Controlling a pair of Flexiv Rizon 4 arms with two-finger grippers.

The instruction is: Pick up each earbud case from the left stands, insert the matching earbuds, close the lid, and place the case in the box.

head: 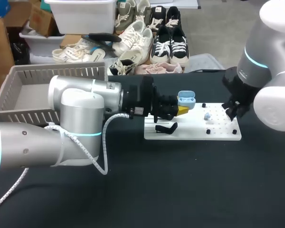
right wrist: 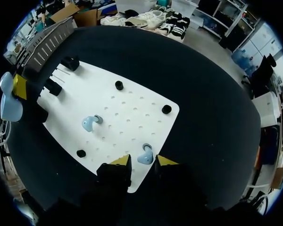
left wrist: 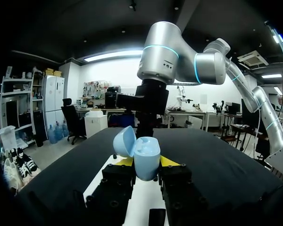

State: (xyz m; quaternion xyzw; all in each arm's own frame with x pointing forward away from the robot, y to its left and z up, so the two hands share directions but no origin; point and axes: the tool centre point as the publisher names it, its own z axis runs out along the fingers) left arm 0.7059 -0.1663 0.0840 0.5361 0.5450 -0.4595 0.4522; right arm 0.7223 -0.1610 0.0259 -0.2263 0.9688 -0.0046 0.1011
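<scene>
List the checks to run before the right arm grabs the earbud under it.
1. Case gripped by the left gripper: ok, a finger on each side.
2. Lid open: ok, tipped back.
3. Earbud lined up with the right gripper: ok, it lies between the fingers, which are not closed on it.
4. Second earbud free on the board: ok, nothing over it.
5. Case pockets empty: ok, both earbuds are out on the board.
</scene>
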